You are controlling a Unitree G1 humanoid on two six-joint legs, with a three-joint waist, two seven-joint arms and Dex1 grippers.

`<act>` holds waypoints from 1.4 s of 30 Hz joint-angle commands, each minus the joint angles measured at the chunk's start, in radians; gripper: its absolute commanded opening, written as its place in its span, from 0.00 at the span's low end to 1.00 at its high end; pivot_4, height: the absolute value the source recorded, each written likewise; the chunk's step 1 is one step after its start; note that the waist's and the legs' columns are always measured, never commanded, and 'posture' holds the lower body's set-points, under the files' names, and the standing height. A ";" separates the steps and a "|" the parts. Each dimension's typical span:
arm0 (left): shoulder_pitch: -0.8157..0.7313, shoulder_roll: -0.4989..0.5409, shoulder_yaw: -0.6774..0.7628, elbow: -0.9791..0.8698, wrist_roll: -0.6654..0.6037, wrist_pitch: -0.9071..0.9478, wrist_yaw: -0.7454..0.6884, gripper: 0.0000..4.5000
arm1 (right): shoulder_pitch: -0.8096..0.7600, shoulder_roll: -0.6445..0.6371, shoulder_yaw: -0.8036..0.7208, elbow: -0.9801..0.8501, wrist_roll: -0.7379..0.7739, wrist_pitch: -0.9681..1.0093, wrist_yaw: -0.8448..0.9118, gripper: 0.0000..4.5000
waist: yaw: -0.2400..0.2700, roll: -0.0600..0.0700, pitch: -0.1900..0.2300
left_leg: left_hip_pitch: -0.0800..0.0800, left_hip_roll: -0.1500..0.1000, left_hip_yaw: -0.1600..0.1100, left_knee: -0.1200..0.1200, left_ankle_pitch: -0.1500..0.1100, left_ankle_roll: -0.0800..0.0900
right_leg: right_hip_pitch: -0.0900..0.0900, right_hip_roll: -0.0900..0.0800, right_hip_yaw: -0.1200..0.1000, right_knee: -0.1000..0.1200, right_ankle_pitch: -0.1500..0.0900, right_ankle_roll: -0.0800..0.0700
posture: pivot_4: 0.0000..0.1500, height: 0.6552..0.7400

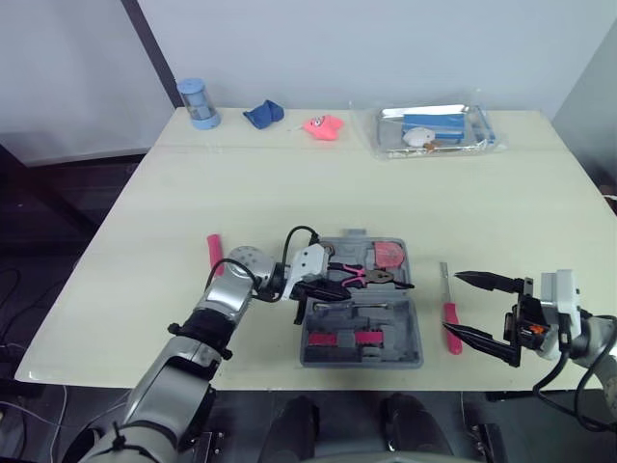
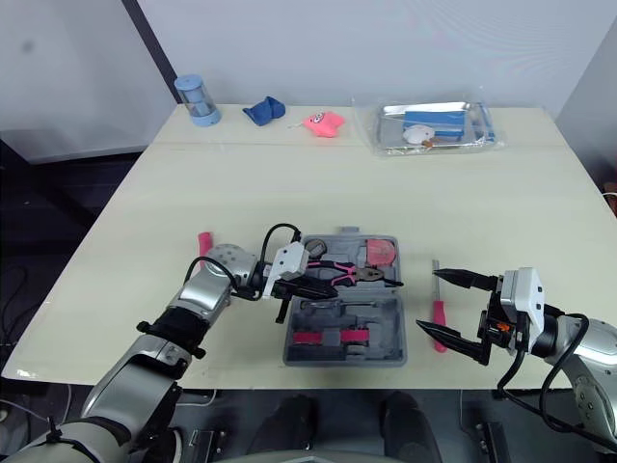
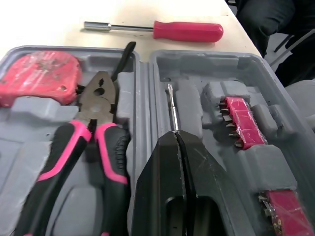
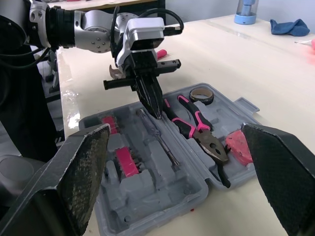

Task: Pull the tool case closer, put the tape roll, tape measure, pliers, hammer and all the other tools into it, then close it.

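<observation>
The grey tool case [image 1: 413, 318] lies open near the table's front edge. Its far half holds pink-handled pliers [image 1: 371, 275], a red tape measure [image 1: 389, 254] and a tape roll [image 4: 202, 95]. Red bit holders [image 3: 240, 123] and a thin metal driver [image 3: 172, 105] lie in the near half. My left gripper [image 1: 337, 287] hangs over the case, shut, its tips at the end of that thin driver. A red-handled screwdriver [image 1: 450, 333] lies on the table right of the case. Just beside it my right gripper [image 1: 453, 303] stands wide open. A red handle [image 1: 214, 253] lies left of the case, partly behind my left arm.
Along the far edge stand a blue cup [image 1: 199, 104], a blue cloth [image 1: 262, 114], a pink object [image 1: 324, 126] and a clear plastic package [image 1: 439, 130]. The table's front edge [image 1: 116, 378] runs just under the case.
</observation>
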 commanded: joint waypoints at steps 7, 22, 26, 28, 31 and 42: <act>0.008 -0.014 -0.012 0.005 0.033 -0.025 -0.002 0.01 | 0.000 -0.003 -0.021 -0.019 0.016 -0.018 0.001 1.00 | -0.001 0.000 0.000 | 0.000 0.000 0.000 0.000 0.000 0.000 | 0.000 0.000 0.000 0.000 0.000 0.000 | 1.00 1.00; 0.020 -0.028 -0.049 0.059 0.114 -0.054 0.042 0.01 | 0.005 -0.008 -0.025 -0.020 0.012 -0.019 0.003 1.00 | 0.000 0.000 0.000 | 0.001 0.000 0.000 0.000 0.000 0.000 | 0.001 0.000 0.000 0.000 0.000 0.000 | 1.00 1.00; 0.025 -0.030 -0.060 0.081 0.142 -0.049 0.064 0.01 | 0.008 -0.009 -0.026 -0.021 0.011 -0.019 0.003 1.00 | 0.000 0.001 -0.001 | 0.003 0.000 0.000 0.000 0.000 0.000 | 0.004 0.000 0.000 0.000 0.000 0.000 | 1.00 1.00; 0.029 -0.027 -0.066 0.086 0.151 -0.050 0.066 0.01 | 0.009 -0.010 -0.027 -0.021 0.011 -0.018 0.003 1.00 | 0.001 0.001 -0.001 | 0.004 0.000 0.000 0.000 0.000 0.000 | 0.005 0.000 0.000 0.000 0.000 0.000 | 1.00 1.00; 0.034 -0.024 -0.067 0.089 0.154 -0.053 0.068 0.01 | 0.011 -0.010 -0.028 -0.022 0.012 -0.019 0.003 1.00 | 0.001 0.002 -0.002 | 0.005 0.000 0.000 0.000 0.000 0.000 | 0.006 0.000 0.000 0.000 0.000 0.000 | 1.00 1.00; 0.094 -0.008 0.109 -0.161 -0.058 0.098 0.104 0.01 | 0.044 0.031 -0.061 0.034 0.008 -0.045 -0.029 1.00 | 0.000 0.003 -0.002 | 0.003 0.000 -0.003 0.000 0.000 0.000 | 0.005 0.000 -0.002 0.000 0.000 0.000 | 1.00 1.00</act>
